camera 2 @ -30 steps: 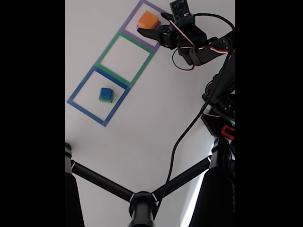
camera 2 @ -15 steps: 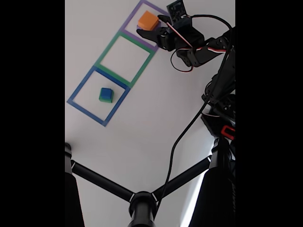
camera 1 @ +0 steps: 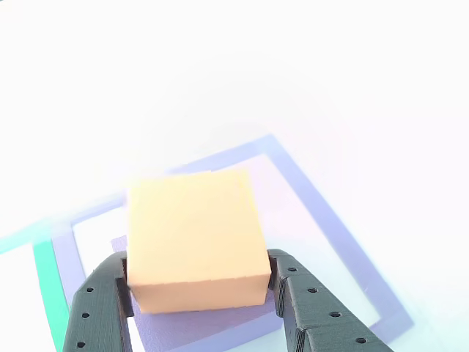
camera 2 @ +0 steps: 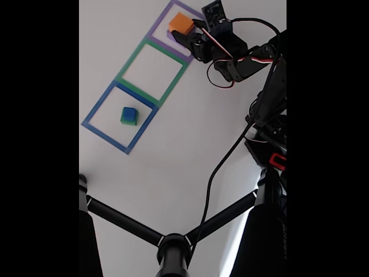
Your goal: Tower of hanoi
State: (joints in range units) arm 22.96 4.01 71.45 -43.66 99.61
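Dark grey gripper [camera 1: 198,301] fingers [camera 1: 99,308] stand on either side of the orange block [camera 1: 194,238] in the other view, one at its lower left corner and one at its lower right, each pressed up against a side face, so the jaws are clamped around the block. Just under the orange block a purple slab [camera 1: 190,323] shows as a darker purple patch between the fingers, and the block appears to sit on it, though overexposure makes the contact hard to judge. Around them runs the purple square outline [camera 1: 322,220], with a strip of the green square outline [camera 1: 45,286] at the lower left edge. From the fixed view, a black tripod [camera 2: 173,245] fills the near bottom of the picture, and the arm [camera 2: 268,115] rises along the right side with a black cable [camera 2: 225,161] hanging from it. Further up the white table [camera 2: 173,161], the blue square outline [camera 2: 98,104] holds a small stack, a blue cube [camera 2: 130,112] on top of a green block [camera 2: 127,120]. Beyond it the green outline frames bare table, and farthest away the gripper [camera 2: 185,32] grips the orange block [camera 2: 180,23] inside the purple outline near the top of the picture.
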